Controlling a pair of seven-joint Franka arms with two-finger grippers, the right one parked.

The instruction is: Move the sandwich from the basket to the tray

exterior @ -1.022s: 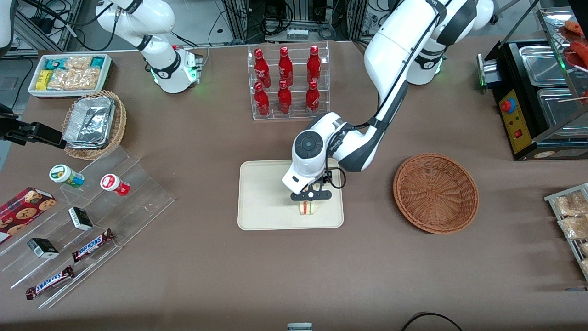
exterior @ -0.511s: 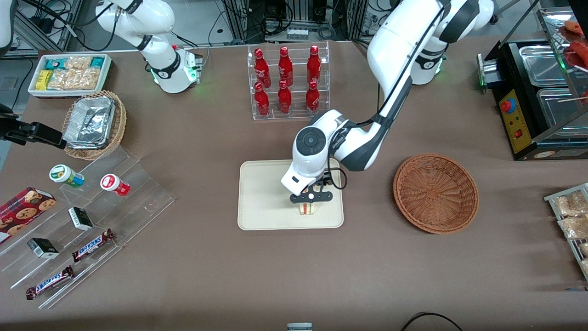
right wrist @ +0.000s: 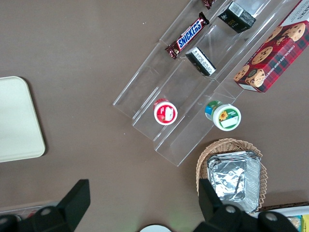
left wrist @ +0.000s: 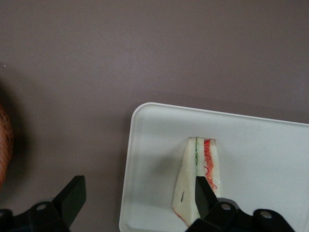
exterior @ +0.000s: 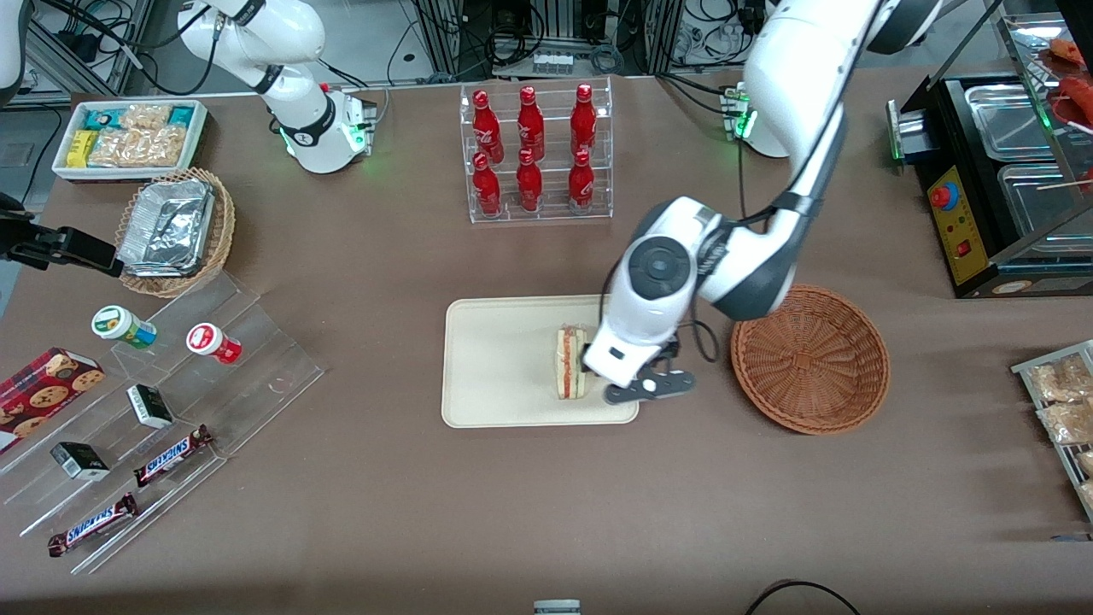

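One sandwich (exterior: 570,363) stands on its edge on the tray (exterior: 495,363) at the centre of the front view, close to the tray's right-hand rim, while the basket (exterior: 809,359) sits empty at centre right. The gripper (exterior: 642,389) hangs over that rim, between sandwich and basket, and this view hides how its fingers stand. The risk I see here is a knock: the arm's white wrist housing overlaps the wedge, and a low sideways sweep toward the basket could tip so narrow a standing piece over or push it across the tray. In the wrist view the fingers are spread wide and grip nothing; one dark fingertip (left wrist: 72,197) hangs over bare table at the lower left of the frame, and the other (left wrist: 203,195) overlaps the sandwich (left wrist: 198,181) at lower centre. Whether that tip touches the bread I cannot tell; if it does, dragging sideways without lifting first would topple the wedge. The right wrist view shows only a corner of the tray (right wrist: 19,121) at the left edge, no sandwich.
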